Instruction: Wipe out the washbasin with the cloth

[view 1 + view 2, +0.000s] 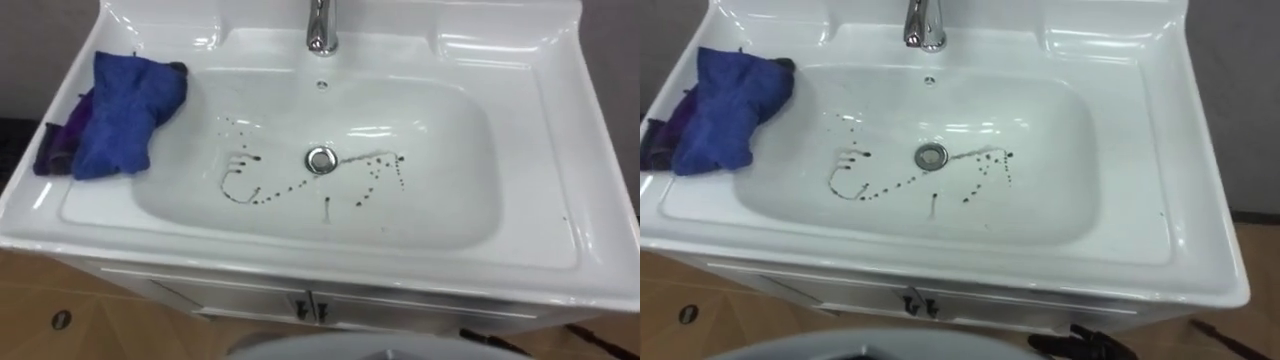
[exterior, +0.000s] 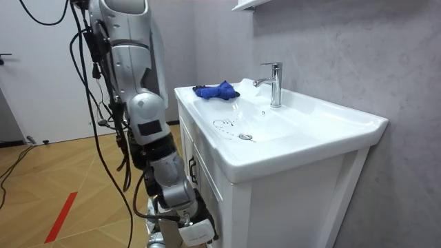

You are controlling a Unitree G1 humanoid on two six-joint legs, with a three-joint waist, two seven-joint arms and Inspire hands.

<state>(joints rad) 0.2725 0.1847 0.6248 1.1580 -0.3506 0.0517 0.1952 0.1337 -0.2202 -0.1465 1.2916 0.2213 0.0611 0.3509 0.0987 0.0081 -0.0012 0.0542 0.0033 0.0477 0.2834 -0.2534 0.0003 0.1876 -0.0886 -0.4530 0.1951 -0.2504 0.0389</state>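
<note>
The white basin (image 1: 300,252) lies right below me. Dark dotted marks (image 1: 250,193) run across its bowl on both sides of the drain (image 1: 320,159). A crumpled blue cloth (image 1: 120,120) rests on the left rim, one edge hanging over the bowl; in the room view the cloth (image 2: 216,90) sits at the far end of the counter. I stand at the basin's front. My right hand (image 2: 195,219) hangs low beside the cabinet, well below the rim and away from the cloth.
A chrome faucet (image 1: 320,25) stands at the back centre. A dark purple cloth (image 1: 55,145) pokes out from under the blue one. Cabinet doors with small handles (image 1: 310,305) are under the basin. A grey wall (image 2: 331,41) runs behind, and the floor (image 2: 55,179) is wooden.
</note>
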